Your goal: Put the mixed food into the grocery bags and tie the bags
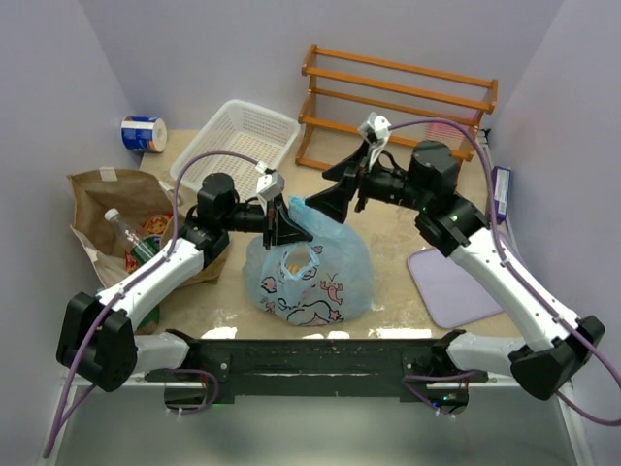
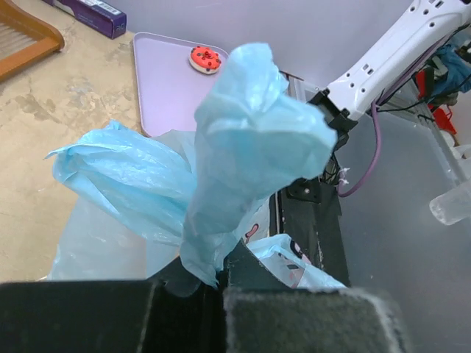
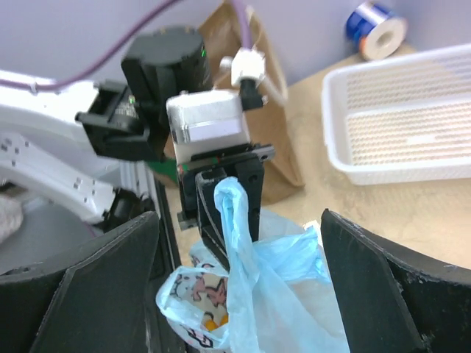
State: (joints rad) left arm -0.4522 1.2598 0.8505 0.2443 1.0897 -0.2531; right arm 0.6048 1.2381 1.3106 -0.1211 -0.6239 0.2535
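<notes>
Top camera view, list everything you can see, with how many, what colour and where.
plastic bag: one, light blue, printed, table centre
paper bag: one, brown, left side
bottle: one, clear, in paper bag's mouth
roll: one, blue and white, far left corner
basket: one, white mesh, far centre
rack: one, orange wood, by back wall
tray: one, lilac, right side
box: one, purple, right edge
left hand: one, black, shut on plastic bag's handle
right hand: one, black, open, beside that handle

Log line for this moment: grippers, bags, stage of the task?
left gripper: shut on bag handle | right gripper: open, near handle | blue bag: food inside, untied | brown paper bag: holds bottle, open
</notes>
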